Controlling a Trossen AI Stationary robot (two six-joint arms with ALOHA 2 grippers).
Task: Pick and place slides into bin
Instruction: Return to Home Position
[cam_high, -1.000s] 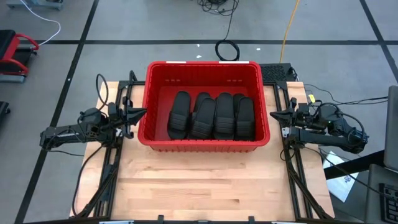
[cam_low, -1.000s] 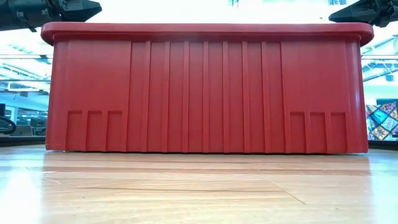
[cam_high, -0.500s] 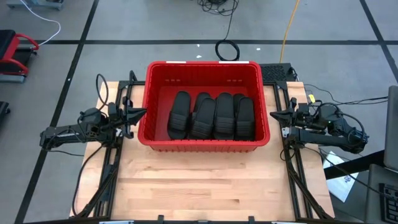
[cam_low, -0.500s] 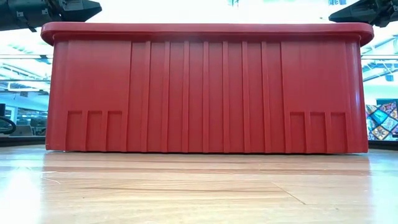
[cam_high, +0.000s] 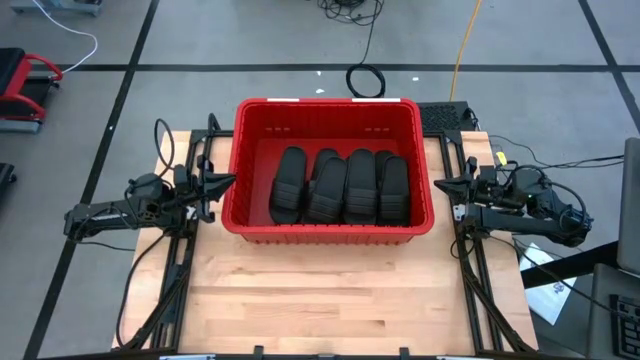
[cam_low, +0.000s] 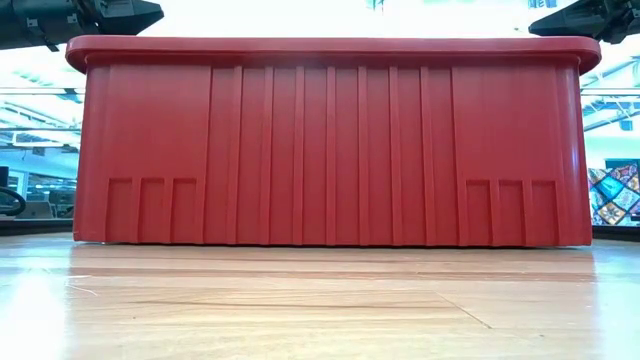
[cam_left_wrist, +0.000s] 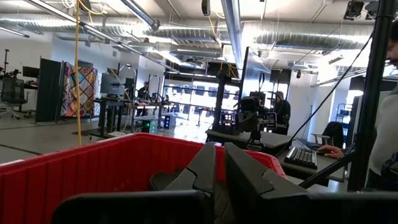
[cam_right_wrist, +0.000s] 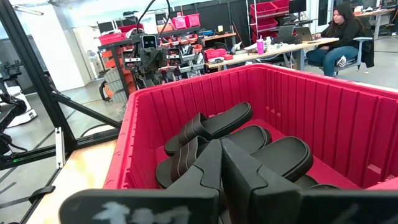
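1. The large rectangular bright-red plastic bin (cam_high: 327, 104), with its ribbed walls, is sitting on the pale wooden table (cam_high: 320, 295).
2. The matte black rubber slides (cam_high: 340, 187) are lying inside the bin, crowded side by side across its floor and partly overlapping; how many there are, I cannot tell.
3. The left gripper (cam_high: 224, 183) is hanging just outside the bin's left wall, fingers pressed together and pinching nothing.
4. The right gripper (cam_high: 441, 184) is hanging just outside the bin's right wall, fingers likewise pressed together and empty.
5. A seated person (cam_right_wrist: 339, 31) is working at a desk well beyond the bin.
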